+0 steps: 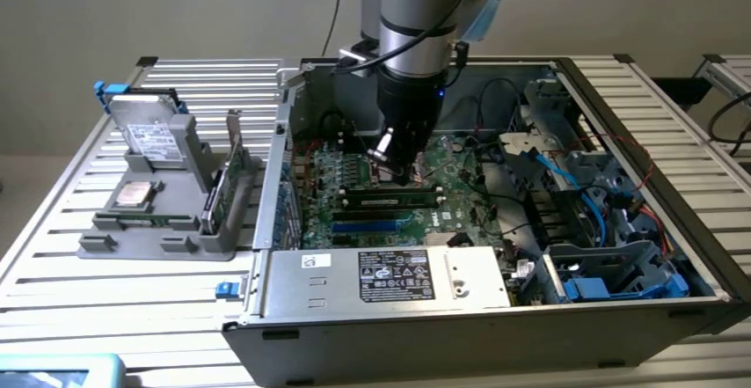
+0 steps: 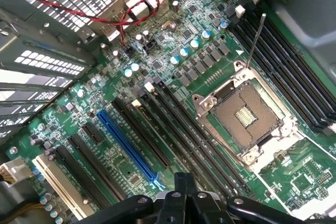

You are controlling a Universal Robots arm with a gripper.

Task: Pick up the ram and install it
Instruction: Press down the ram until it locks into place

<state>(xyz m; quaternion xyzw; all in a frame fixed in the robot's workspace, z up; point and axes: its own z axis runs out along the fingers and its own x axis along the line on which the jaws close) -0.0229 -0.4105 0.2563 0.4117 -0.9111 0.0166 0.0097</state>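
The ram (image 1: pixel 393 200), a thin green stick with dark chips, lies along a black slot on the motherboard (image 1: pixel 340 181) inside the open computer case. My gripper (image 1: pixel 403 175) hangs just over the ram's far edge with its fingers shut and nothing between them; I cannot tell whether it touches the ram. In the wrist view the shut gripper (image 2: pixel 184 184) sits above a row of long black slots (image 2: pixel 173 119), beside the blue slot (image 2: pixel 126 140) and the open processor socket (image 2: pixel 244 114).
The case walls (image 1: pixel 281 142) ring the board. A power supply (image 1: pixel 388 275) sits at the near side, with cables (image 1: pixel 551 177) and a drive cage (image 1: pixel 610 274) to the exterior view's right. A grey holder (image 1: pixel 153 230) outside carries a hard drive (image 1: pixel 153 133) and an expansion card (image 1: pixel 229 181).
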